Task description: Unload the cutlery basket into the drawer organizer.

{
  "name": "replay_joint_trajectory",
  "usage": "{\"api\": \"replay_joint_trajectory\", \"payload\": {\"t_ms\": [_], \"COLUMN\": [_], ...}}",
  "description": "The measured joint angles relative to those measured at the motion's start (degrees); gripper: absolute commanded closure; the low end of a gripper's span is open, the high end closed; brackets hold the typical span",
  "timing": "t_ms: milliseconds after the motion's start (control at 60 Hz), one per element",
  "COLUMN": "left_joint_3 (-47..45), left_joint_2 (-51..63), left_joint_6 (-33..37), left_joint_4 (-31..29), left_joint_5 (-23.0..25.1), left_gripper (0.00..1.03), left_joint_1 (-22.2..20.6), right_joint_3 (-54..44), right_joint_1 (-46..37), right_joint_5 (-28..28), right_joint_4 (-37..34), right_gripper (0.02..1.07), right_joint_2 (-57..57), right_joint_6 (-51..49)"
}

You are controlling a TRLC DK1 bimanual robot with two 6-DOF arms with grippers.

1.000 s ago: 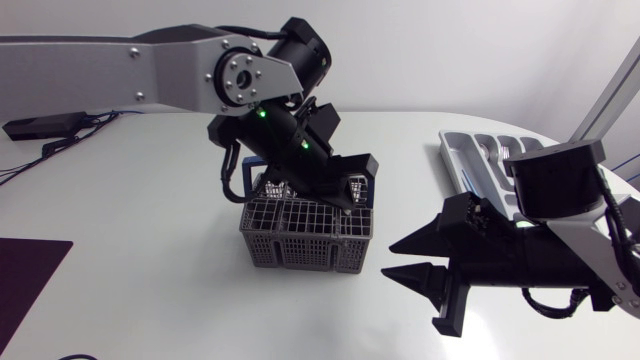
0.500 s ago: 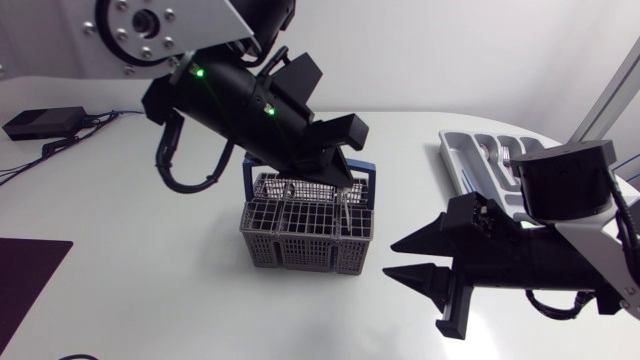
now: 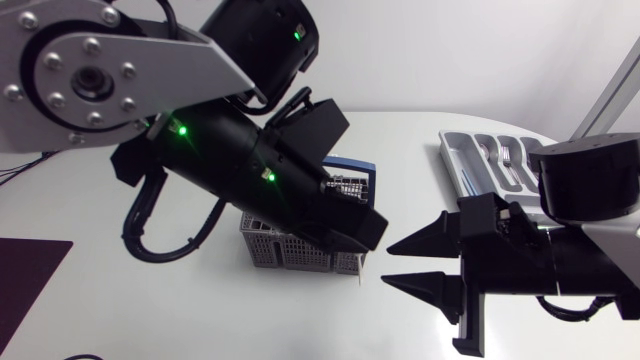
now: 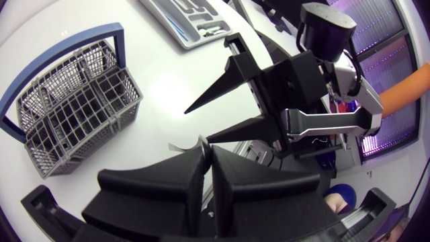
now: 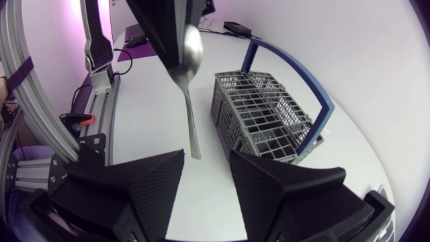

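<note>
With the left tool (image 4: 207,144) pinching the spoon (image 5: 188,101) by its bowl, handle hanging beside the basket (image 3: 270,245), hold steady and let the spread right tool (image 3: 390,263) grip mid-handle, bound for the organizer (image 3: 480,150).

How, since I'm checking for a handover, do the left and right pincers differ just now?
The left pincer is shut on a spoon, gripping its bowl end; the right pincer is open and empty. The left pincer slants down past the basket, the spoon's handle hanging below it; the right pincer points sideways toward the spoon. Both have matte black wedge fingers.
</note>
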Motion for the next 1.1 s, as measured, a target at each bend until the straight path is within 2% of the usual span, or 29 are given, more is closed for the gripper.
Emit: {"api": "replay_joint_trajectory", "payload": {"t_ms": [183,367,750,1000,1050,1100], "left_joint_3": [-0.37,-0.37,-0.96,-1.01,-1.01,-1.01], "left_joint_2": [-0.07,-0.09,-0.09,-0.15,-0.17,-0.2], "left_joint_6": [0.81,0.81,0.79,0.79,0.79,0.76], "left_joint_4": [0.87,1.68,1.7,1.7,1.73,1.9], "left_joint_5": [0.02,0.02,0.02,0.02,0.02,0.04], "left_gripper": [1.0,1.0,1.0,1.0,0.93,0.75], "left_joint_1": [-1.51,-1.64,-2.75,-2.75,-2.75,-2.75], "right_joint_3": [0.74,0.74,1.29,1.62,1.62,1.62], "right_joint_1": [2.19,4.57,4.74,4.76,4.81,4.87], "right_joint_5": [-2.84,-3.32,-3.23,-3.23,-3.26,-3.23], "right_joint_4": [-0.13,0.02,1.81,2.58,2.6,2.6], "right_gripper": [0.57,0.69,0.7,0.92,0.97,1.01], "right_joint_2": [0.2,1.01,2.01,2.01,2.01,2.01], "right_joint_6": [-0.02,-0.02,0.02,0.02,0.02,0.04]}}
